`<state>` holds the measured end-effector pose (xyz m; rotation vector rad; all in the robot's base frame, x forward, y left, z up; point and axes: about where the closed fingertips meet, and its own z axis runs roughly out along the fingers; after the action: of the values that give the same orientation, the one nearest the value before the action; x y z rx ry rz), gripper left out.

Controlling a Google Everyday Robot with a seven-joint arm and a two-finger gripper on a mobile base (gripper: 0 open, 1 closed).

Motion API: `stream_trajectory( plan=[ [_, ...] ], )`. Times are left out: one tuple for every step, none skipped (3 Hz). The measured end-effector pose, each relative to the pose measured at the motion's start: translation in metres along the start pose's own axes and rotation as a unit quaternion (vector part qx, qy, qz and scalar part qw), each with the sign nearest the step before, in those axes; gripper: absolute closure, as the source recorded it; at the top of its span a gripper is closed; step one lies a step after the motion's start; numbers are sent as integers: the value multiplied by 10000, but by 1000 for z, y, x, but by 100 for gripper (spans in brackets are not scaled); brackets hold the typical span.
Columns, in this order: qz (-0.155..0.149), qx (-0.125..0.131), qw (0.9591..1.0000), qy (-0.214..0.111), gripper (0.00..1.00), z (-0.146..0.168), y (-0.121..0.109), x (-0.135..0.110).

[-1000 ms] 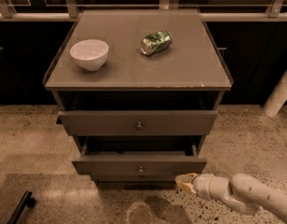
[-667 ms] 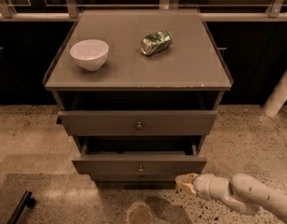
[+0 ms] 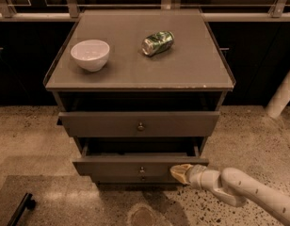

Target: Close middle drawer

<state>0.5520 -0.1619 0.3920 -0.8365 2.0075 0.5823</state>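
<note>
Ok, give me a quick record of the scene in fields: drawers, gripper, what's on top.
middle drawer: pulled out, not yet closed
top drawer: also partly out
bottom drawer: front shows just under the middle one, set further in
gripper: low, at the right end of the middle drawer's front panel; contact cannot be confirmed
cabinet top: holds two items
white bowl: upright, left side
green can: lying on its side, right of the bowl, apart from it
</note>
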Motion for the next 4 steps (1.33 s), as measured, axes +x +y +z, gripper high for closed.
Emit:
stream_trajectory(
  plan=[
    [-52,149,9999,-55,100,7,-9,-5],
    [-144,495,9986,-133,100,18,-31,-16],
    [-164,749,9968,-217,100,30,-50,-25],
    [-177,807,9962,-265,100,34,-53,-30]
  ],
)
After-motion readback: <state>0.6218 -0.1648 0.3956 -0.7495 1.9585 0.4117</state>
